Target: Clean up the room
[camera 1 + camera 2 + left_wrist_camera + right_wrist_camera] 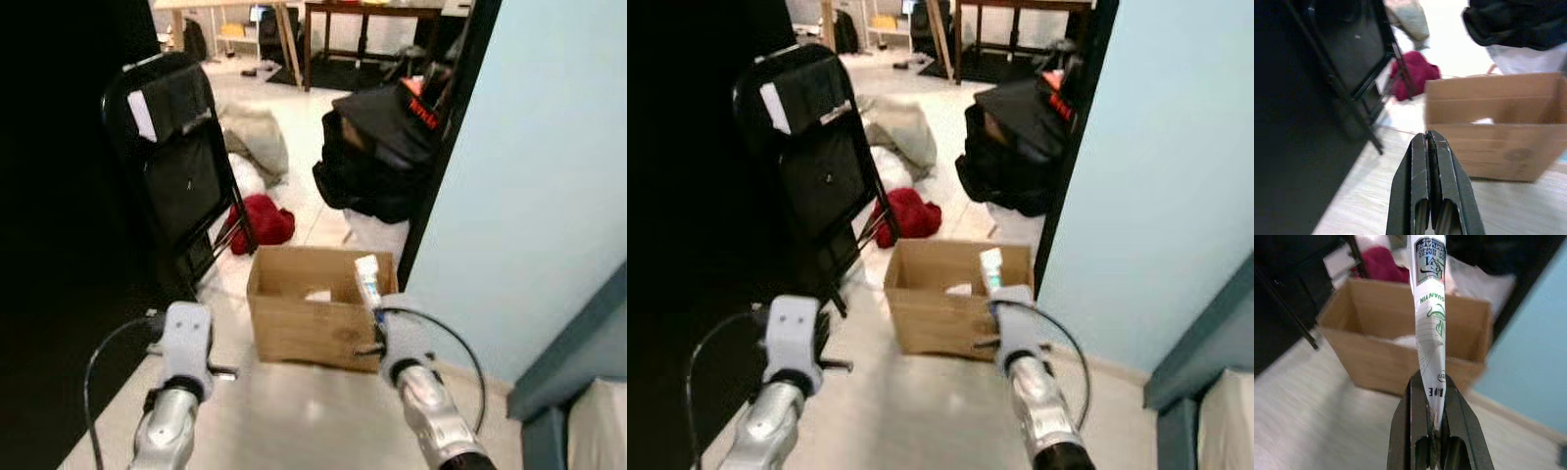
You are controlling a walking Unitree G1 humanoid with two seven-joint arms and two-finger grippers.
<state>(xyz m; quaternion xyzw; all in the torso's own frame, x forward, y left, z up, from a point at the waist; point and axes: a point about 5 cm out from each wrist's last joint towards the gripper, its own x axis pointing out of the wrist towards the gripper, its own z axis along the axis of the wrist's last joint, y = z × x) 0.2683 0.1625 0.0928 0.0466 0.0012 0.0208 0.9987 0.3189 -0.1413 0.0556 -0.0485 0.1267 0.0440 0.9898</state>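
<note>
Right pincer (1433, 404) pinching tube (1429, 308), near box (1400, 347)

Head stereo pair looks forward and down from above both forearms, over pale floor to the cardboard box (318, 305), folding chair (176, 157) at left, blue wall (549, 166) at right. Left wrist camera sits low, sighting along the left gripper (1430, 139) toward box and chair legs. Right wrist camera, equally close, sights along the right gripper (1431, 387) into the same box, shared by all views.
</note>
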